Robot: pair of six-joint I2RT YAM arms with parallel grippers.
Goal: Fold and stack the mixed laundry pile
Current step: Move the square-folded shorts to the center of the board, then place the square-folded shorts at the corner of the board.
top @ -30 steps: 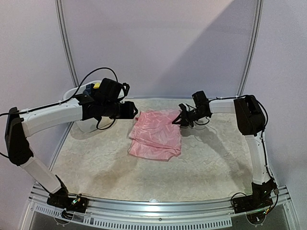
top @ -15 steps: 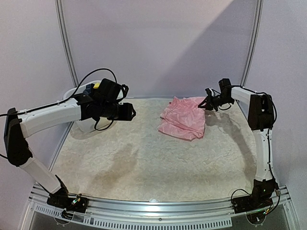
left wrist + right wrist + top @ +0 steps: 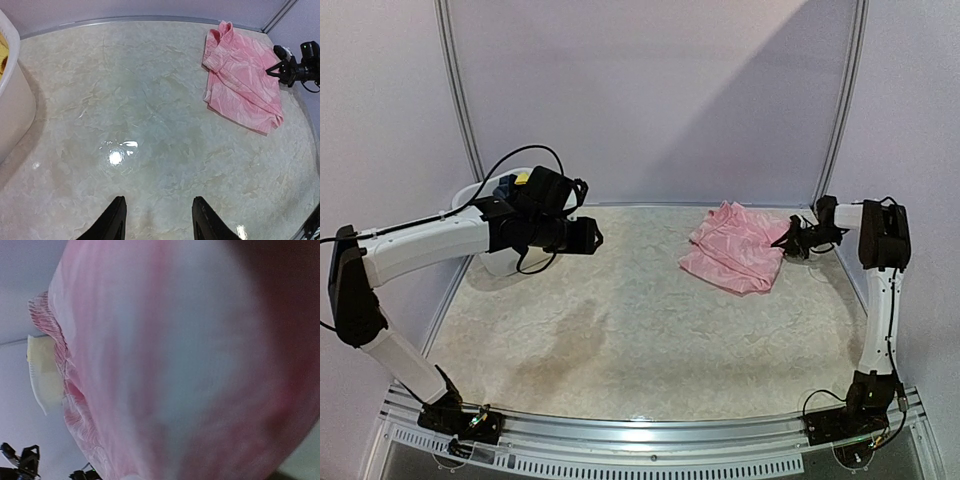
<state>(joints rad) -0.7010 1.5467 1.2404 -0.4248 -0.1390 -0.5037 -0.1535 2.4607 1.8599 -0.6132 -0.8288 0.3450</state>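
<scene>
Tabletop (image 3: 620,330) filled about a third of the overhead view, pale and marbled, with both arms reaching over it. The left arm (image 3: 430,240) hung in front of the white tub (image 3: 470,193) at the far left corner. A yellow piece (image 3: 3,50) and a dark blue one showed over the tub's rim, and the rest of the pile in there was hidden.

The pink garment (image 3: 735,250), folded into a rough rectangle, had been dragged within the last second from the middle of the table to the far right side. It lay flat there, well apart from the tub. The right gripper (image 3: 788,240) was pinched shut on the garment's right edge, and its own camera was filled with pink cloth. The left gripper (image 3: 159,200) hovered over the table, its fingers (image 3: 118,215) partly spread and holding nothing.

Judged from this, the pink piece was being parked as the start of the stack, and the next garment would have to come out of the tub.
</scene>
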